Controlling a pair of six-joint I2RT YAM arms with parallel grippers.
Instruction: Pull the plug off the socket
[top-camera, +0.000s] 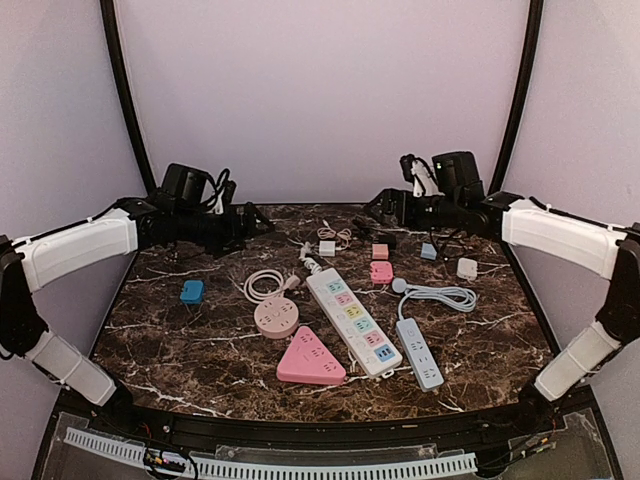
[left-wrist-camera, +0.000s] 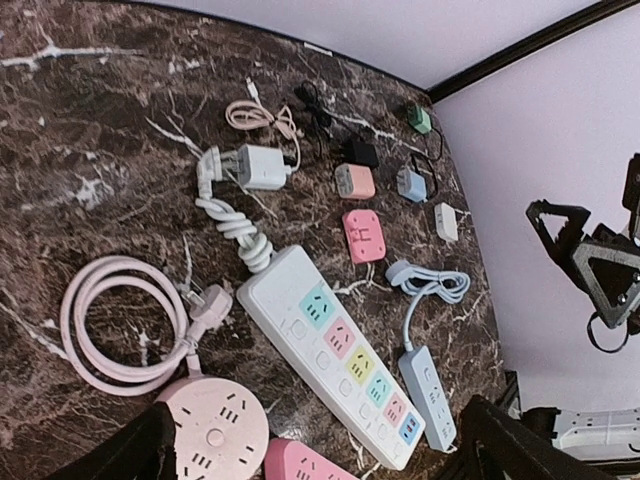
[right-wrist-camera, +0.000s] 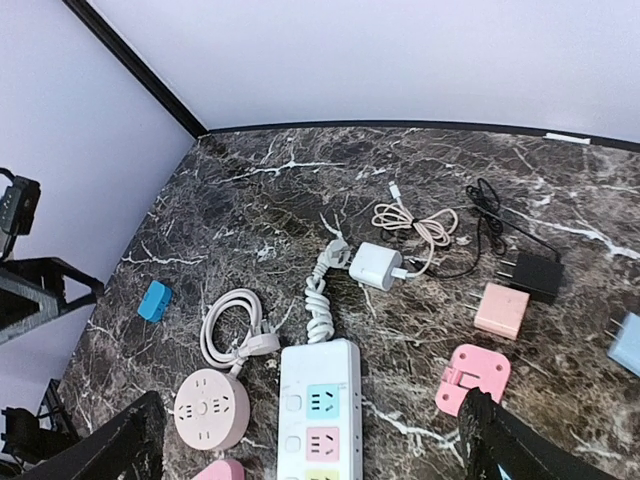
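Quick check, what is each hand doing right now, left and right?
Left hand: open, holding nothing.
Right hand: open, holding nothing.

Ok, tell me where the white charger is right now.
Top view: the white charger lies toward the far middle, just past the cord end of the white power strip, beside the coiled pink cable.
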